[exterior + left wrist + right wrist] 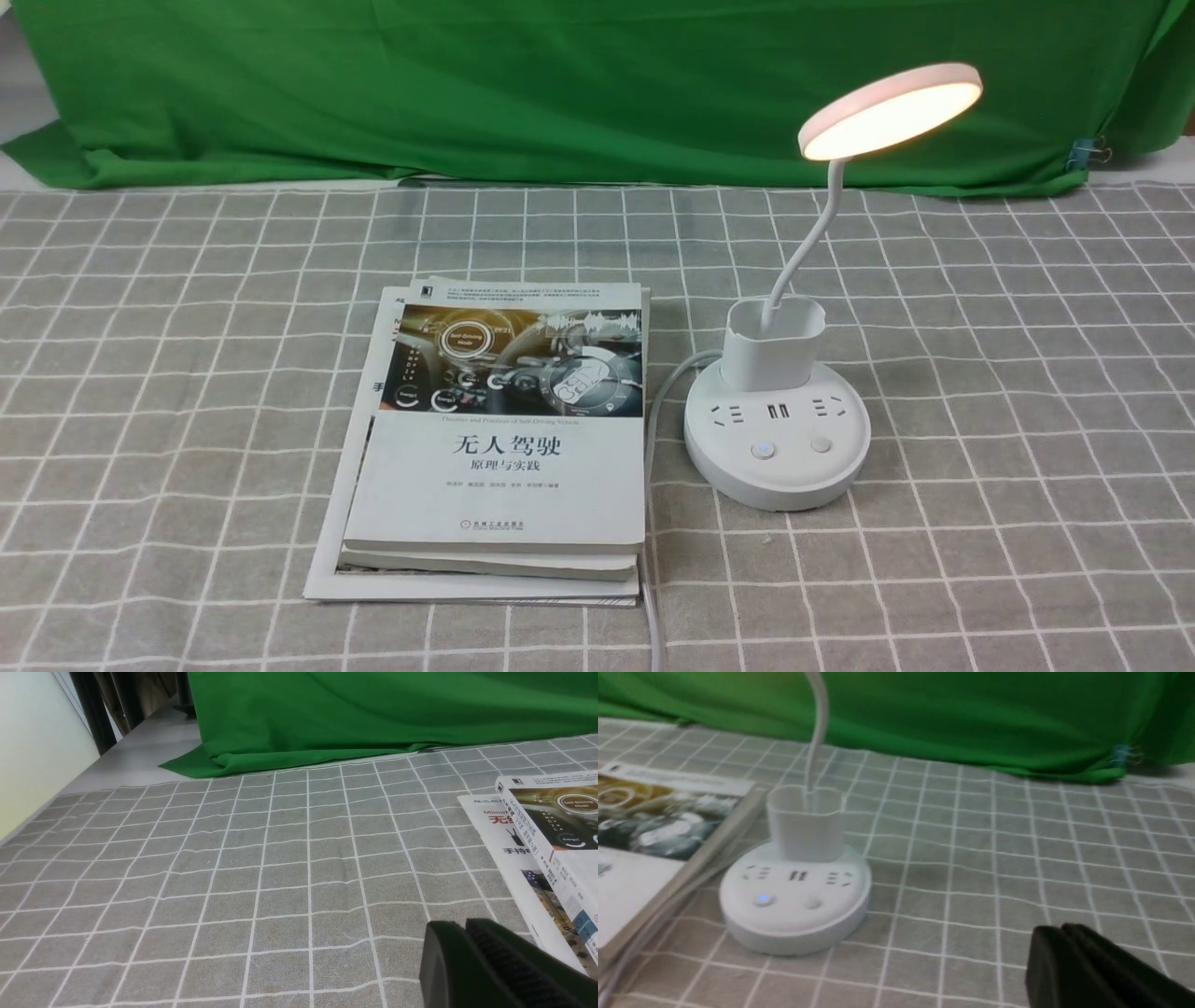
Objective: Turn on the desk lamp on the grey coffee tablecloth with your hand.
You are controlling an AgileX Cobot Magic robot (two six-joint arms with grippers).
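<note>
The white desk lamp (777,434) stands right of centre on the grey coffee tablecloth (1008,392). Its round disc head (892,110) glows warm white. One button on the round base shows a blue light in the right wrist view (762,899). Neither gripper shows in the front view. My left gripper (462,926) is shut and empty above the cloth, beside the books. My right gripper (1059,931) is shut and empty above the cloth, off to the side of the lamp base (796,905), apart from it. No jointed black hand is in view.
A stack of books (499,439) lies just left of the lamp, also seen in the left wrist view (551,840). The lamp's white cord (653,485) runs between books and base toward the front edge. A green cloth backdrop (560,84) hangs behind.
</note>
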